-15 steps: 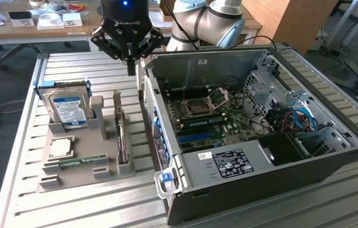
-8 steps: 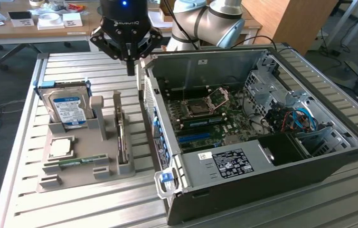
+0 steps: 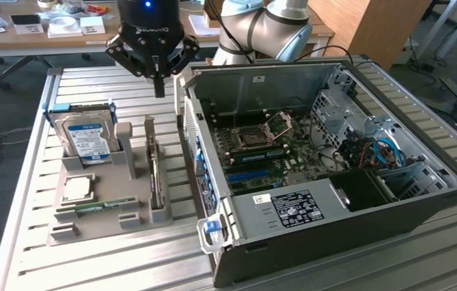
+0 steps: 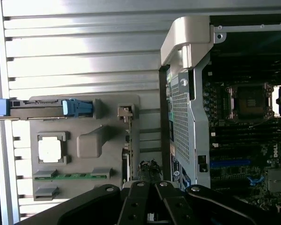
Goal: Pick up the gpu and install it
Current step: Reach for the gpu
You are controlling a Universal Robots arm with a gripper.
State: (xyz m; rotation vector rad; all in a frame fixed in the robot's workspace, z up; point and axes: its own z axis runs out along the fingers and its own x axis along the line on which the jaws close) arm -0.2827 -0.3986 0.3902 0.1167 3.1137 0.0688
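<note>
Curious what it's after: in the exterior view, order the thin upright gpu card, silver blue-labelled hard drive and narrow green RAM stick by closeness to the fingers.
1. gpu card, on edge just beneath the fingers.
2. hard drive, toward the exterior view's left.
3. RAM stick, at the grey tray's near end.

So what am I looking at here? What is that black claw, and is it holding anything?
It is a robot arm ending in a black gripper, its hand. One picture comes from a camera off the arm, the other from a camera on its wrist. On the slatted table sit an open computer case and a grey holder with a hard drive, a processor chip, a memory stick and the graphics card standing on edge. The gripper hangs above the holder near the card, shut, holding nothing.
</note>
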